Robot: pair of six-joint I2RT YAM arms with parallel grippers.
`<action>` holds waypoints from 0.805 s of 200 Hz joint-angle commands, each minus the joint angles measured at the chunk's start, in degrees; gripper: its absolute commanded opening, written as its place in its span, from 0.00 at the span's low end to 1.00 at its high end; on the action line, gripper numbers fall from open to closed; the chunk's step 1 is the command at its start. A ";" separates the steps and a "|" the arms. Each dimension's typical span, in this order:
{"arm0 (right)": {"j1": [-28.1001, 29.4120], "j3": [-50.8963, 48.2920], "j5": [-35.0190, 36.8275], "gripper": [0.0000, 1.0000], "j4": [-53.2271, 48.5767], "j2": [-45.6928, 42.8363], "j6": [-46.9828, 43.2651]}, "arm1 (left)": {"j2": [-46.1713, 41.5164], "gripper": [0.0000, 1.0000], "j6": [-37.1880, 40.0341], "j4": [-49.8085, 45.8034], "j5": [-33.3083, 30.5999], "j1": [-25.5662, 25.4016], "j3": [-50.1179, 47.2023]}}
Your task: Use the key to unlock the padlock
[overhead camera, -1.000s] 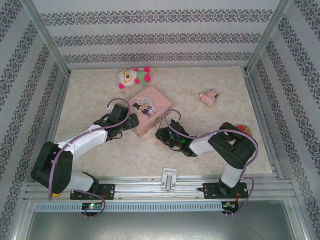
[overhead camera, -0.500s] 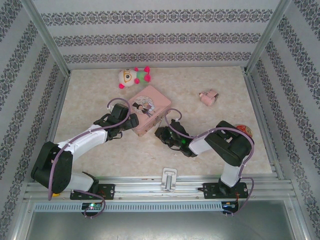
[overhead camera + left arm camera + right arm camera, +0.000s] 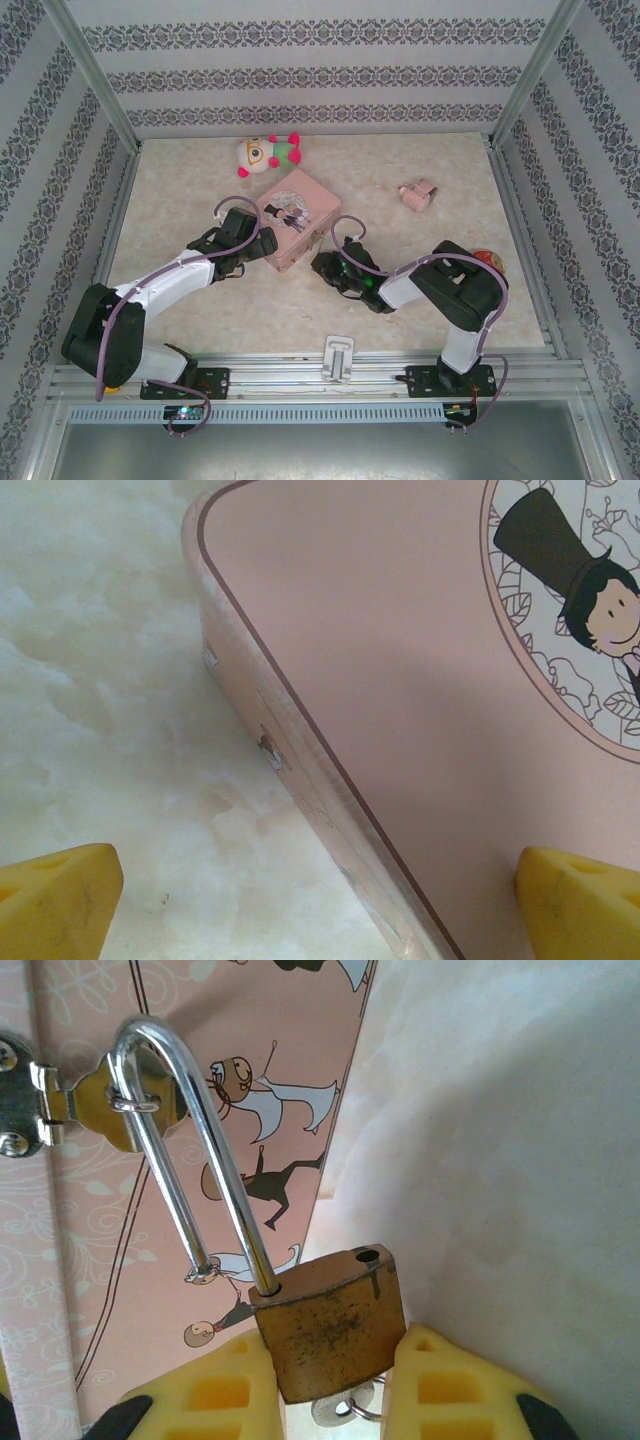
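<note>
Marble-patterned table (image 3: 200,185), seen from above, carried a pink tin box (image 3: 296,222) near its middle, a plush toy (image 3: 267,152) behind it and a small pink object (image 3: 417,194) off to the right. The left gripper (image 3: 261,243) sat at the box's near-left corner, and the right gripper (image 3: 327,263) sat just beside its near-right side. At that size neither pincer's opening could be read, and the padlock was too small to pick out.

From the left wrist, the left gripper (image 3: 320,905) stood wide, holding nothing. One yellow fingertip (image 3: 55,900) hung over the table and the other over the box's lid (image 3: 400,680), straddling its edge.

From the right wrist, the right gripper (image 3: 330,1385) was clamped on the brass padlock (image 3: 335,1325), a yellow pad against each side of its body. The silver shackle (image 3: 190,1150) was threaded through the ring of the clasp (image 3: 70,1100) on the box's side. Its long leg entered the body while its short end stood free of it. What looked like the key (image 3: 338,1409) showed as silver metal under the body.
</note>
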 commanded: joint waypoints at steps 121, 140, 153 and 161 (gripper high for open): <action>-1.11 0.93 4.98 0.00 12.43 5.43 4.67 | -0.82 0.99 0.71 -5.75 -1.10 -0.52 -1.79; -1.12 0.91 5.06 0.00 15.11 6.85 5.92 | -0.84 0.99 0.78 -5.69 -1.20 -0.50 -1.89; -0.95 0.84 5.21 0.00 16.72 7.67 6.52 | -0.78 0.99 0.78 -5.69 -1.11 -0.52 -1.82; -0.95 0.84 5.30 0.00 17.61 8.13 6.73 | -0.74 0.99 0.78 -5.64 -1.07 -0.52 -1.83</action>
